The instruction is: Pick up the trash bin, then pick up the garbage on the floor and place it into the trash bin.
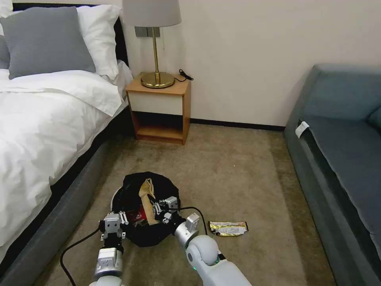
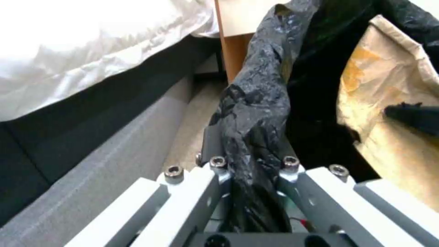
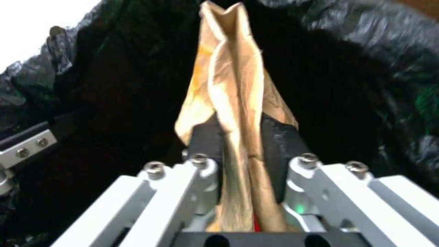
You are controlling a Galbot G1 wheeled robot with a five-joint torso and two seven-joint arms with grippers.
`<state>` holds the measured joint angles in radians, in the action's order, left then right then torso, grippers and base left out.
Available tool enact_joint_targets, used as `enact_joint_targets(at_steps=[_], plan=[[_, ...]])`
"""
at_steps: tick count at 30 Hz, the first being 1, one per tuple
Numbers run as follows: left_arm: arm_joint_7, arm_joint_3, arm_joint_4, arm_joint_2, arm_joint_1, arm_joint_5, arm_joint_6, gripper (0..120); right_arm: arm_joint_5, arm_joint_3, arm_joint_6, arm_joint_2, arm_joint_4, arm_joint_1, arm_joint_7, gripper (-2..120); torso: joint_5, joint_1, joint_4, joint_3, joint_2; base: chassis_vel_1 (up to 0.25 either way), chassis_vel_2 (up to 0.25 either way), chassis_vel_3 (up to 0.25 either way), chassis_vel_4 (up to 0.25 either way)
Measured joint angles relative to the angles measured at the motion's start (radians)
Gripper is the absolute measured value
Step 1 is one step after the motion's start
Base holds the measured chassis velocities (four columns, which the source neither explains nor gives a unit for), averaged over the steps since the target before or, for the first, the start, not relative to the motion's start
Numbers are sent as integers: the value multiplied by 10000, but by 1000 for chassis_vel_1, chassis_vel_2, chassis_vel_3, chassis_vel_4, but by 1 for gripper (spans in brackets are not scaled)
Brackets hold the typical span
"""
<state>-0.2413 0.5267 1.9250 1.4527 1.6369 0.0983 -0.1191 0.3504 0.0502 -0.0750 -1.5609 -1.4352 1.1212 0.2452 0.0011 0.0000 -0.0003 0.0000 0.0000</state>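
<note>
Right gripper (image 3: 240,137) clamped on the brown wrapper (image 3: 233,85), held inside the mouth of the trash bin (image 1: 149,206).
Left gripper (image 2: 249,144), just beside it, pinches the bin's black bag (image 2: 260,103) at the near rim. A red-white packet (image 1: 137,215) lies inside, below the wrapper. The foil wrapper (image 1: 228,228) rests on the carpet (image 1: 238,171) to the right of the right gripper, outside the bin.

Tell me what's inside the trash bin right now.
Inside the trash bin, the right end effector holds the brown wrapper upright, and something red and white lies beside it. The black bag and wrapper hide anything deeper. The left end effector grips the rim.
</note>
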Motion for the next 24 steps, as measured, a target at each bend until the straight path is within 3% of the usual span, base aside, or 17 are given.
enact_joint_targets(at_steps=[2, 5, 7, 11, 14, 17, 24], plan=[[0, 12, -74, -3, -61, -6, -5, 4, -50, -7, 18, 64, 3, -14, 0, 35, 31, 0, 0, 0, 0, 0, 0, 0, 0], [1, 40, -132, -9, -127, -21, -6, 4, -64, -6, 31, 114, 2, -34, -3, 44, 42, 0, -3, 0, 0, 0, 0, 0, 0], [2, 75, -174, -26, -187, -40, -7, 4, -68, -5, 53, 180, -2, -43, -9, 55, 20, 0, -3, 0, 0, 0, 0, 0, 0], [6, 95, -209, -42, -224, -59, -7, 4, -69, 2, 64, 246, -13, -64, -11, 64, 12, 0, -3, 0, 0, 0, 0, 0, 0], [9, 134, -282, -62, -278, -80, -7, 4, -67, -39, 65, 418, -22, -135, -15, 80, -1, 0, 1, 0, 0, 0, 0, 0, 0], [11, 168, -338, -76, -307, -86, -7, 4, -49, -82, 66, 582, -36, -181, -15, 90, -5, 0, 1, 0, 0, 0, 0, 0, 0], [16, 245, -517, -111, -386, -97, -7, 4, 56, -268, 111, 1163, -128, -278, -16, 100, -8, 0, 2, 0, 0, 0, 0, 0, 0]])
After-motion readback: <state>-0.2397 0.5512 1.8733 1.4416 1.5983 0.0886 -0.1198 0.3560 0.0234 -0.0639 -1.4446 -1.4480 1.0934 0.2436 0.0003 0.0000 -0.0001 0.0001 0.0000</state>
